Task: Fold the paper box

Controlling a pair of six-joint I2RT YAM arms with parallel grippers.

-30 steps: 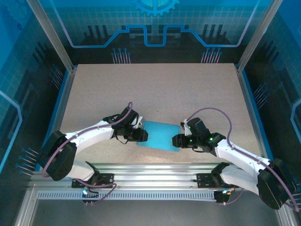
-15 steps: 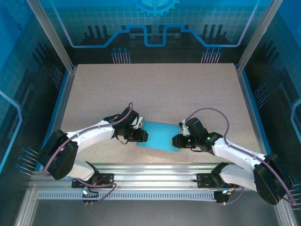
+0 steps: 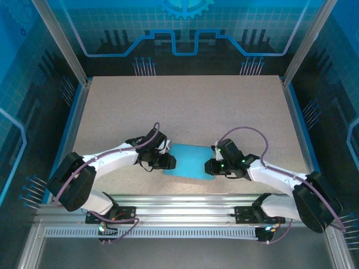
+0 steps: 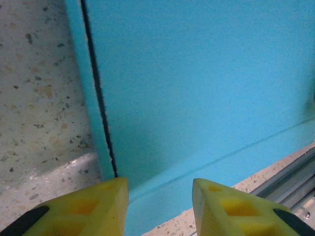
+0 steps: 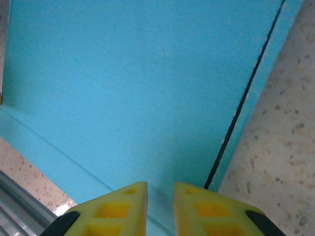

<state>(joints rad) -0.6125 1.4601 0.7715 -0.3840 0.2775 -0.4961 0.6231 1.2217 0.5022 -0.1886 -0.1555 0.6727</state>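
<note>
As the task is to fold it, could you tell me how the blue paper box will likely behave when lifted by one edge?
The paper box lies flat and thin on the table, so it is probably light and would sag. Its scored crease and cut slit suggest it bends there first.

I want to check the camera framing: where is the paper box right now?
In the top external view the paper box lies flat on the table near its front edge, about centred, between the left gripper and right gripper.

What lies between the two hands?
The box, flat on the table, lies between the left hand and right hand; the top view shows it.
</note>
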